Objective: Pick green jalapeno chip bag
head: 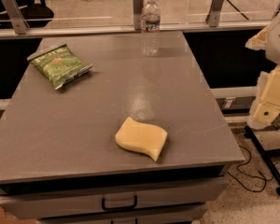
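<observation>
The green jalapeno chip bag lies flat on the far left of the grey table. It is crinkly green with white lettering, a small red-orange mark and pale sealed ends. My gripper hangs at the right edge of the camera view, off the table's right side and well away from the bag. It is pale and partly cut off by the frame edge. It holds nothing that I can see.
A pale yellow wavy sponge lies near the table's front edge. A clear water bottle stands upright at the far edge. A railing with glass runs behind. A drawer handle shows below. A black stand leg is on the floor at the right.
</observation>
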Controlling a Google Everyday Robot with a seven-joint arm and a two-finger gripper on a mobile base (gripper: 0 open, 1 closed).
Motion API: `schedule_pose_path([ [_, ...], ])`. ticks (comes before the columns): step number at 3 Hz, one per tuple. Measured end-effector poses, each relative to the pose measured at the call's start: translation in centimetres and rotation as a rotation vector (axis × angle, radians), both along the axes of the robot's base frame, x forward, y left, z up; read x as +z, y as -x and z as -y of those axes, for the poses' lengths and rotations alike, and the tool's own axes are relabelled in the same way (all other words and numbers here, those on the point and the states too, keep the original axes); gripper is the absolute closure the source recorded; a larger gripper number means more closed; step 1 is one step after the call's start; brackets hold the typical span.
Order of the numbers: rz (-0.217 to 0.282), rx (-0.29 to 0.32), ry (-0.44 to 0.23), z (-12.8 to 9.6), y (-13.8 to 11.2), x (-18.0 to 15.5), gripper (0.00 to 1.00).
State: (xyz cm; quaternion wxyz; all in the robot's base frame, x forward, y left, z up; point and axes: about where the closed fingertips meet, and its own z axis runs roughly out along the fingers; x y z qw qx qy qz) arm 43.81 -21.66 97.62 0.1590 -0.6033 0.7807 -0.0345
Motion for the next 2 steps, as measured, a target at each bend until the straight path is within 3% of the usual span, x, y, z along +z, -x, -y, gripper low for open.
schedule_pose_path([
  [2, 0.006, 0.014, -0.028, -0.81, -0.54, -0.35, 0.00],
])
